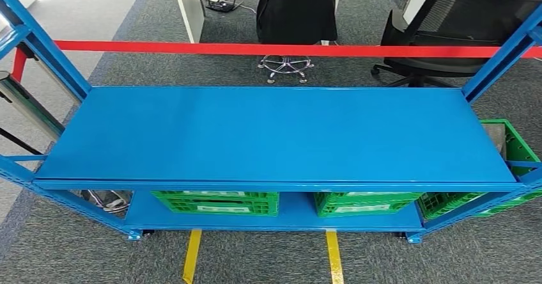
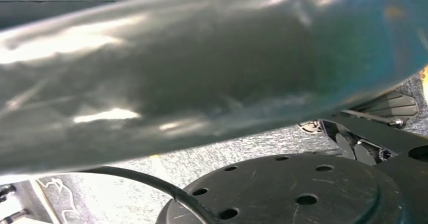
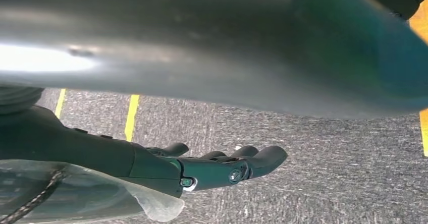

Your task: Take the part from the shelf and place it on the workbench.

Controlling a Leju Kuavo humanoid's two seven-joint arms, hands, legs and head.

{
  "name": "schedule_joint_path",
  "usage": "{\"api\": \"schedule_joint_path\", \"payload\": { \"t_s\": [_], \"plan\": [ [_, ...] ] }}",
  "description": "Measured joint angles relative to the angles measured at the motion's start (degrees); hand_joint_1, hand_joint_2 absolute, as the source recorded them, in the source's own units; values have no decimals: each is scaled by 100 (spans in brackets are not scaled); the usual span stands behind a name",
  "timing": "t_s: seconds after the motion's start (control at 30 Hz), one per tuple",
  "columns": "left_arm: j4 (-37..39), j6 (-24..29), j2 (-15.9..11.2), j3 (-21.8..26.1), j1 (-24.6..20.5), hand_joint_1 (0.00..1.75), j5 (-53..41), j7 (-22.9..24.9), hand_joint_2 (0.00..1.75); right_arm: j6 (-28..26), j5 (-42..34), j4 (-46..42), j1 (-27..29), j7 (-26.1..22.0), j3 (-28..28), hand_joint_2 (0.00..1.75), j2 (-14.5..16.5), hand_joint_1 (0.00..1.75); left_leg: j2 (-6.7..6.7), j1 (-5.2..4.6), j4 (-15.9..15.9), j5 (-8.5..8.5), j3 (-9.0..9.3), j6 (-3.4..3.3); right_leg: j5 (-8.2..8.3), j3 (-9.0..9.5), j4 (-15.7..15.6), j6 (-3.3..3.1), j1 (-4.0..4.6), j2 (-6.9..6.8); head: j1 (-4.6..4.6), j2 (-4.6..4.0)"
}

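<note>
A blue metal shelf unit [image 1: 268, 137] stands on grey carpet [image 1: 64, 258], its broad flat top board bare, with slanted blue uprights at both ends. On its lower board sit two green slatted plastic crates [image 1: 217, 202] side by side, the second [image 1: 364, 204] to the right of the first, and a third green crate [image 1: 511, 149] juts out past the shelf's right end. No part can be made out in the crates, so I cannot tell where it lies. A red bar [image 1: 287, 49] runs across behind the shelf; beyond it a person in dark clothing [image 1: 297, 9] sits on a swivel stool, and a black mesh office chair [image 1: 460, 28] stands to the right. Two yellow floor lines [image 1: 332, 258] run out from under the shelf. In the right wrist view the dark right hand [image 3: 222, 168] hangs over the carpet, fingers stretched nearly straight and together, holding nothing. The left wrist view is blurred by a grey surface close to the lens, so I cannot tell how the left hand is set.
</note>
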State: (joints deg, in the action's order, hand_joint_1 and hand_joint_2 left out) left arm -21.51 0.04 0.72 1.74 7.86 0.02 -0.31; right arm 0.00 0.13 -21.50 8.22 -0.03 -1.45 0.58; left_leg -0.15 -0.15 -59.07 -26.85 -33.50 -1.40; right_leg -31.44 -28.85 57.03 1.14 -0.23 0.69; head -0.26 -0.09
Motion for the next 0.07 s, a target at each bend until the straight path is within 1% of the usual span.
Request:
{"api": "schedule_joint_path", "payload": {
  "t_s": [0.07],
  "plan": [
    [-2,0,-1,-10,2,0,0,0,0,0,0,-6,1,1,8,0,-2,0,0,0,0,0,0,0,0,0,0,0,0,0,0,0]
  ]
}}
